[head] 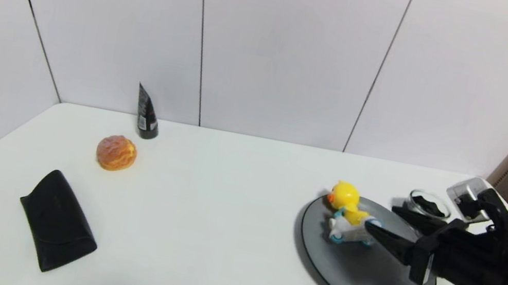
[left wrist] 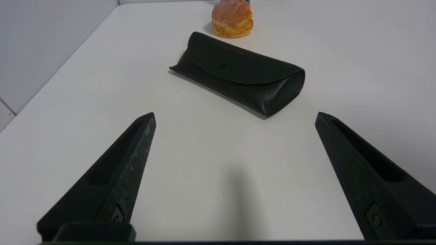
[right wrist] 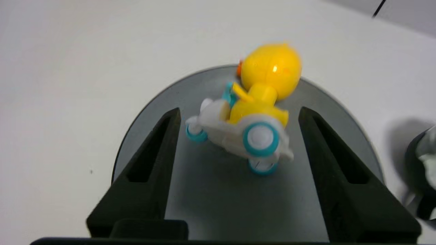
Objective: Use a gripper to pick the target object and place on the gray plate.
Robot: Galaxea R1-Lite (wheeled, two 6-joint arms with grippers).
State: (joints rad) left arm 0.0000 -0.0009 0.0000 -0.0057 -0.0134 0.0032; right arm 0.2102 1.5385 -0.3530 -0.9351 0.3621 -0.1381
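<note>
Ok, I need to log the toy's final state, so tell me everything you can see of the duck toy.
The duck toy is glossy yellow plastic with a round head and orange beak, riding a white scooter with blue-rimmed wheels. It lies on its side on the gray plate, near the plate's far-left edge, beak toward the robot's left. The right gripper is open, fingers on either side of the toy and apart from it. Nothing else touches it.

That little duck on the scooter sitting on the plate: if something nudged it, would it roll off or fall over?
The duck toy lies on its side near the edge of the gray plate, so a nudge would probably not send it rolling. Its big head lies low beside the scooter, so it is unlikely to fall over. It looks like hard, glossy plastic, likely light and a bit slippery between the open right tool.
</note>
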